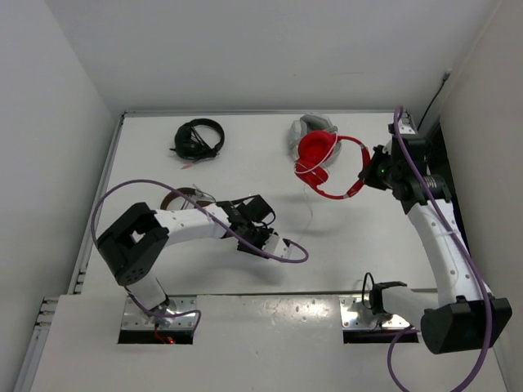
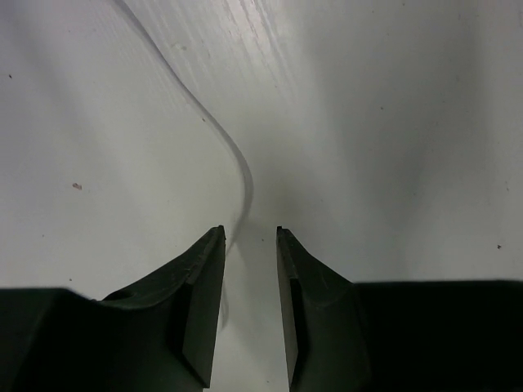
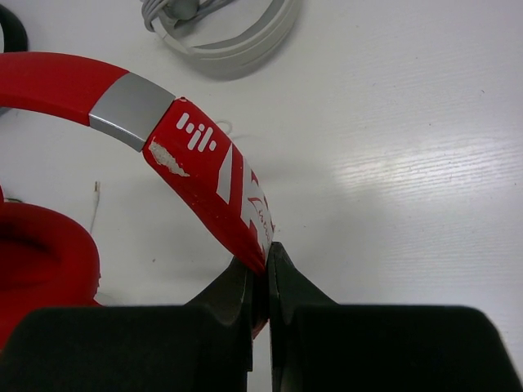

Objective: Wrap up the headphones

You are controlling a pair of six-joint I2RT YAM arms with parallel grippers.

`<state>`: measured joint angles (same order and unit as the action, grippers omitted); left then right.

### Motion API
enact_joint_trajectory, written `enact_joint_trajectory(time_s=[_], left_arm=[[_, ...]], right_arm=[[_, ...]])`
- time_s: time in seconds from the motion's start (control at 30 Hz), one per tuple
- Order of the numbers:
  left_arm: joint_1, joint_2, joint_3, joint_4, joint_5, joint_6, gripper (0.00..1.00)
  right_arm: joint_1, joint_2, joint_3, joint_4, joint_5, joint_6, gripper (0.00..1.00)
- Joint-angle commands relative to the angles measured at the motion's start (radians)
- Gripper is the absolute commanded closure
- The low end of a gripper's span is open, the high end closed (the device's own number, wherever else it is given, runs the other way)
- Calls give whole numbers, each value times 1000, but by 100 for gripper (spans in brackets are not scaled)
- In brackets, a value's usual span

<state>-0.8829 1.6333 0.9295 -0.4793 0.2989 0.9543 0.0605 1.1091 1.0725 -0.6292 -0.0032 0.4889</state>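
right gripper (image 1: 372, 167) seen from the top camera is at the far right of the table (image 1: 368, 237), closed on the headband (image 1: 357, 163) of the red headphones (image 1: 319, 155). that hold likely keeps the headphones up and steady while the cord is worked. the thin white cable (image 1: 309, 214) trails from them toward the near edge. left gripper (image 1: 276, 242) sits low over the table just beside the cable's near end, well apart from the earcups. black headphones (image 1: 198, 139) lie far left, and grey headphones (image 1: 315, 126) lie just behind the red pair.

from the left wrist, the left gripper (image 2: 249, 237) has its jaws parted by a narrow gap. the cable (image 2: 243, 175) curves down into that gap, close along the left finger. it looks lined up to pinch the cord, but not yet squeezing it.

from the right wrist, the right gripper (image 3: 263, 263) is clamped tight on the edge of the headband (image 3: 204, 163), with no gap showing. one red earcup (image 3: 41, 253) hangs in the air at left. gripping the band rather than a soft cup probably gives a firmer anchor. the grey headphones (image 3: 245, 41) lie beyond.
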Motion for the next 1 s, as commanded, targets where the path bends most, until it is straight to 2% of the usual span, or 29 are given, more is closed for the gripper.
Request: enact_joint_trajectory(time_s=[0.0,0.53,0.8,0.97], left_arm=[[-14,33,58,19,17,40,63],[-73,204,143,-94,-37,92,67],[-91,362,281,-341,-67,155,67],[-91,392,292,-392,-76,182,67]], right_arm=[[-8,0,4,77,-43,17,100],[-88,9,-5,77,-115,-1,100],[-111,9,-14,77,-145,-10,100],[-131,9,-14,77,-155,-19,100]])
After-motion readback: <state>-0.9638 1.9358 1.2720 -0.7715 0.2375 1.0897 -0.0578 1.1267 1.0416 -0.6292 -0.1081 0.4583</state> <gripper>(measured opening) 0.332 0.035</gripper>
